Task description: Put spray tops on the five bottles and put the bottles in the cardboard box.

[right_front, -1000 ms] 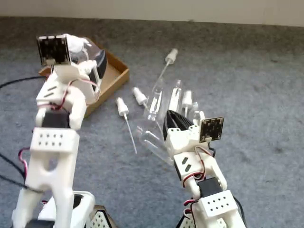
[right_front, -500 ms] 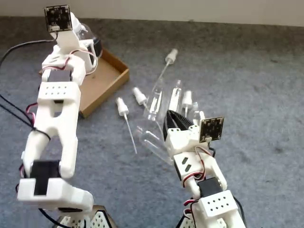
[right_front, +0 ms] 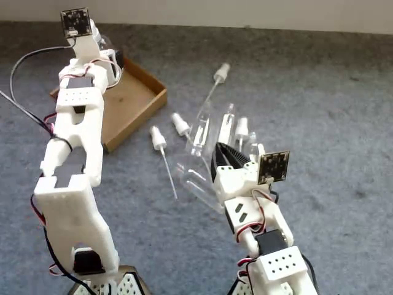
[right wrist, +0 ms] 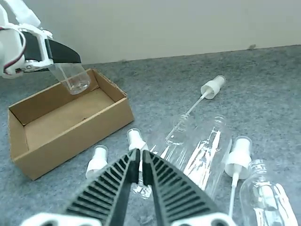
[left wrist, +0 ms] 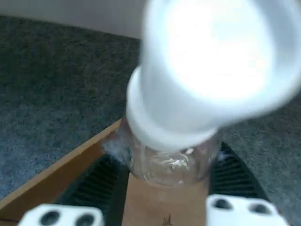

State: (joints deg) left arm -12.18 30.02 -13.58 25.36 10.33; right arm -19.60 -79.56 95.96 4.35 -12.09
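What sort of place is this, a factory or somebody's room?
Probably a small hobby or lab setup rather than a factory: two small white arms sit on a grey carpet-like surface beside a plain pale wall, with clear bottles and a cardboard box nearby.

No readable text or number — neither on cardboard box [right wrist: 75, 146] nor bottles [right wrist: 207, 150].

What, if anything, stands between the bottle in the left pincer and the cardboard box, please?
Nothing visible does. The left pincer holds the bottle over the box, whose bare floor lies open beneath it; the loose spray tops lie outside on the carpet.
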